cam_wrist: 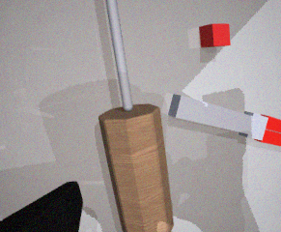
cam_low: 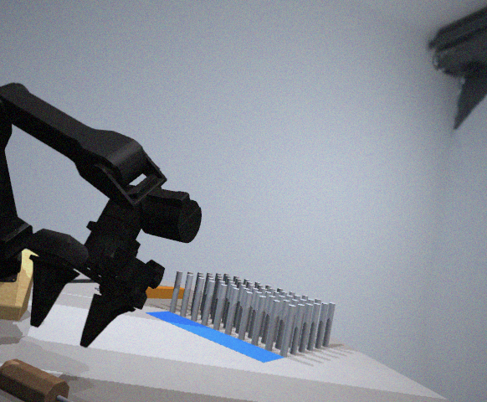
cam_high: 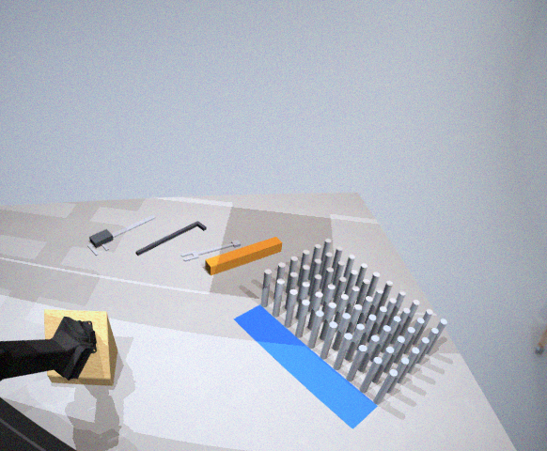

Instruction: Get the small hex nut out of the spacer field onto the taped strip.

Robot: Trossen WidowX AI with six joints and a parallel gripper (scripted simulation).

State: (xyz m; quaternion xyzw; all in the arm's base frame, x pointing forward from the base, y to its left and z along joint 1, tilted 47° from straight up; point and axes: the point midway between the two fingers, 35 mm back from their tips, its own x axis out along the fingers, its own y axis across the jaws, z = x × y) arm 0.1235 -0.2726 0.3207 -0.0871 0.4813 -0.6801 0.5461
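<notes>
I judge I am at the tool-handling step, with my gripper (cam_low: 60, 336) spread wide and nothing between the fingers. The wooden handle (cam_low: 31, 381) (cam_wrist: 137, 169) lies on the table, its metal shaft (cam_low: 63, 399) (cam_wrist: 121, 58) running toward twelve o'clock in the wrist view. I cannot tell whether this tool is about to be taken or has done its work. If it is wanted, the next move calls for lining up over the handle, lowering, and closing squarely, since its faceted sides could roll. In the wrist view the handle sits at about three o'clock from my visible fingertip, apart from it. The spacers (cam_high: 332, 330) (cam_low: 246, 317) stand upright at about three o'clock from me in the top view, with the blue strip (cam_high: 307, 368) (cam_low: 222, 339) before them; the nut I cannot make out anywhere.
</notes>
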